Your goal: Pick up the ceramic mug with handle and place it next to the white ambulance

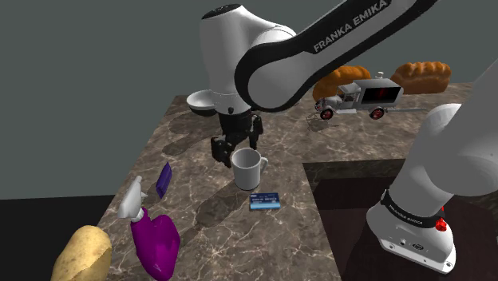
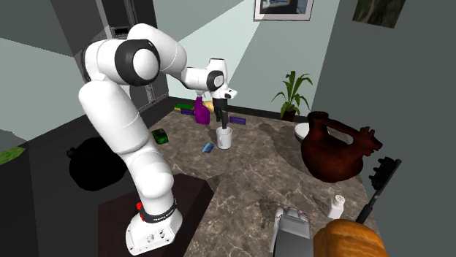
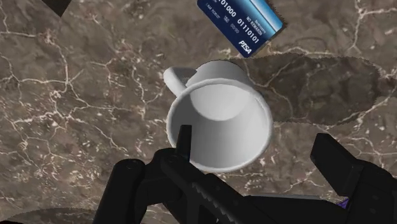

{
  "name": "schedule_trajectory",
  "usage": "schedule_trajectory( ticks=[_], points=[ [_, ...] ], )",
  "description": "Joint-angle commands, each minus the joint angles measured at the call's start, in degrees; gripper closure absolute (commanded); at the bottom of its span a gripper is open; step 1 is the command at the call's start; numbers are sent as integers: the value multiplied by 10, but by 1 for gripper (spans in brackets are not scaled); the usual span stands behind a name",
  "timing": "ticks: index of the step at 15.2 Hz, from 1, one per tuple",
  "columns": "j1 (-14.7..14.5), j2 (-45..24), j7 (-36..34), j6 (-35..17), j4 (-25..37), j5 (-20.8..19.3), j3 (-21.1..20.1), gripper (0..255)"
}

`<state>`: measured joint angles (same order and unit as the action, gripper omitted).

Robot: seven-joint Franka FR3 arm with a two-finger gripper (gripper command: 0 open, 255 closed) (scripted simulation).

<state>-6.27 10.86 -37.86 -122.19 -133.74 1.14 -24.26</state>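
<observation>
A white mug [image 1: 249,167] with a handle stands upright on the brown marble counter [image 1: 191,152]. My black gripper [image 1: 233,148] hangs just above it, open. In the wrist view one finger [image 3: 184,137] reaches over the mug's [image 3: 219,121] mouth and the other sits outside the rim, so my gripper [image 3: 257,145] straddles the wall opposite the handle without clasping it. The second exterior view shows my gripper [image 2: 221,121] right over the mug [image 2: 224,137]. The white ambulance [image 1: 359,96] is parked at the counter's far end, towards the shoulder view's upper right, and its grey front [image 2: 291,230] shows again.
A blue card [image 1: 264,200] lies beside the mug. A purple spray bottle [image 1: 153,238], a small purple object [image 1: 164,180] and a potato [image 1: 82,255] sit near the shoulder view's lower left. A white bowl [image 1: 203,100], bread loaves [image 1: 421,76] and a brown jug [image 2: 336,150] also occupy the counter.
</observation>
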Motion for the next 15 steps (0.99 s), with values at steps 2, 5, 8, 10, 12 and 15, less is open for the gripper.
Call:
schedule_trajectory(
  ticks=[2, 5, 8, 10, 12, 15],
  points=[
    [-1, -45, -27, -25, 14, -15, -12, 0],
    [0, -58, -32, -48, 1, -22, -13, 0],
    [1, -73, -38, -72, -10, -30, -14, 0],
    [1, -75, -39, -77, -12, -32, -14, 0],
    [1, -75, -39, -77, -12, -32, -14, 0],
    [1, -75, -39, -77, -12, -32, -14, 0]
  ],
)
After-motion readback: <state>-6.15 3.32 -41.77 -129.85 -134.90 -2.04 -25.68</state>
